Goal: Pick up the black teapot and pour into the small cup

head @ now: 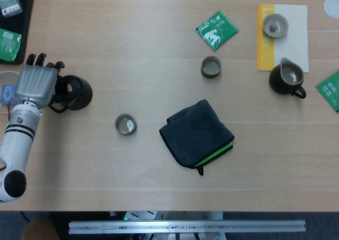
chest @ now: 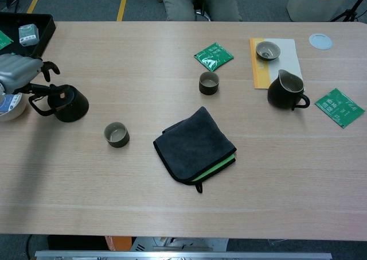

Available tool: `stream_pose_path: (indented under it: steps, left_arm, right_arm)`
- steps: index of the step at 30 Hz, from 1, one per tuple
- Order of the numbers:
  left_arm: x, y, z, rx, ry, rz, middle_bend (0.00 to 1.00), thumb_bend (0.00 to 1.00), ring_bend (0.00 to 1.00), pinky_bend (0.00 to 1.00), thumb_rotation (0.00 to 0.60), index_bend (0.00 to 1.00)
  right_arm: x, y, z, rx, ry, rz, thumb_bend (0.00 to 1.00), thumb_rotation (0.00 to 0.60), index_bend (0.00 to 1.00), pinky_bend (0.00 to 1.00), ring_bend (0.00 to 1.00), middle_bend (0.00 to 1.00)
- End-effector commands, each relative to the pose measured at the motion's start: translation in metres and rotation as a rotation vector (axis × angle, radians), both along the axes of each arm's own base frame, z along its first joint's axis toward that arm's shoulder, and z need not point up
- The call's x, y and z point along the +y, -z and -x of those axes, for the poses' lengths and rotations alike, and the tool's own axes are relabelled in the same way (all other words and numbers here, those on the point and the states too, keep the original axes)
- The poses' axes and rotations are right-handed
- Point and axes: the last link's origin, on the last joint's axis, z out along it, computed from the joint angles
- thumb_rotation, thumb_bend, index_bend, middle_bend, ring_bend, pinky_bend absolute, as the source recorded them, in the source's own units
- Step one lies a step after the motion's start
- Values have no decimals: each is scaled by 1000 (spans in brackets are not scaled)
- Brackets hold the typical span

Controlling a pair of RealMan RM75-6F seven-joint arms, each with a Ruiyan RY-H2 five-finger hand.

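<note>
- Starting nearest the robot: the dark folded cloth [head: 196, 133] lies on the desk [head: 132, 49] towards the front, clear of the work and well apart from the teapot.
- The small cup [head: 125, 124] stands upright just left of the cloth, open side up, near the teapot but not touching it. This looks like the closest target for the pour.
- The black teapot [head: 78, 92] sits on the desk at the left, upright, with its thin handle [chest: 39, 106] looping out towards the left hand [head: 36, 83].
- The left hand is beside the teapot on the handle side, its dark fingers [chest: 48, 68] spread and reaching above the pot; it appears to hold nothing, though contact with the handle cannot be ruled out.
- To do this step well, the fingers should close firmly around the handle before any lift, so the pot does not swing or tip.
- Lift straight up, keep the pot level, then carry it over the cup and tilt slowly with the spout above the rim.
- Farther back stand a second cup [head: 211, 67], a green packet [head: 216, 29] and a dark pitcher [head: 286, 79]; none is in the way.
- The right hand does not show in either view.
</note>
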Motion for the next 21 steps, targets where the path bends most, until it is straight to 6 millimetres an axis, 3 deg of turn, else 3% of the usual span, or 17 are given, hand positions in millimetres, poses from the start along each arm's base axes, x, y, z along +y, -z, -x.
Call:
stream_pose_path:
  steps: [1, 9, 21]
  left_arm:
    - [1, -4, 6, 16, -19, -8, 320, 194, 84, 91, 73, 199]
    - [-3, -2, 17, 22, -71, 20, 334, 171, 88, 91, 42, 197]
    - [-6, 10, 11, -52, -79, 74, 341, 170, 93, 91, 19, 197]
  right_arm:
    - [0, 0, -1, 1, -1, -2, 186, 600, 458, 315, 285, 421]
    - [-2, 2, -3, 3, -6, -9, 186, 600, 458, 315, 285, 421]
    - [-1, 2, -5, 7, -3, -8, 185, 600, 458, 315, 285, 421]
